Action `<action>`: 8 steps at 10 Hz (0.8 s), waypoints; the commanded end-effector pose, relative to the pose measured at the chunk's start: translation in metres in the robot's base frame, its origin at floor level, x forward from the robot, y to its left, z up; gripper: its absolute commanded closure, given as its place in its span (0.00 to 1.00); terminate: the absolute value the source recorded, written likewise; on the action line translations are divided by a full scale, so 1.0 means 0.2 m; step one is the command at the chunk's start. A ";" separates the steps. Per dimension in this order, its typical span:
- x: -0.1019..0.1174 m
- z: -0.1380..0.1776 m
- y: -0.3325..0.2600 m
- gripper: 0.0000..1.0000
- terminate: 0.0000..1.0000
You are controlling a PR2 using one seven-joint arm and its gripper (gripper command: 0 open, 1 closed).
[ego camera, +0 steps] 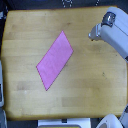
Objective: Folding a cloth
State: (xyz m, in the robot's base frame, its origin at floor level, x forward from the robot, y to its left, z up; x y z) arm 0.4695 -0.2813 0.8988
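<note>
The cloth (55,60) is a plain pink-magenta parallelogram lying flat near the middle of the wooden table (90,95), its long axis running from lower left to upper right in the exterior view. The robot arm (112,35) comes in from the upper right, well apart from the cloth. Its grey-white end (95,34) points toward the exterior view's left, about 30 pixels right of the cloth's upper corner. The fingers are too blurred to make out, so I cannot tell whether they are open or shut. Nothing appears to be held.
The table's edges run along the top, left and bottom of the view. White robot parts (65,123) sit below the table's bottom edge, and another white part (111,121) shows at the lower right. A pale object (2,90) stands at the left edge.
</note>
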 end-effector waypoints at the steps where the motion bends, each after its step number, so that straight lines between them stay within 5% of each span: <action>1: -0.03 0.01 -0.02 0.00 0.00; 3: -0.05 -0.08 -0.04 0.00 0.00; 8: 0.09 -0.32 0.35 0.00 0.00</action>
State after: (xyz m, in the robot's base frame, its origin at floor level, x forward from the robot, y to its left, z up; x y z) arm 0.4701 -0.2708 0.8767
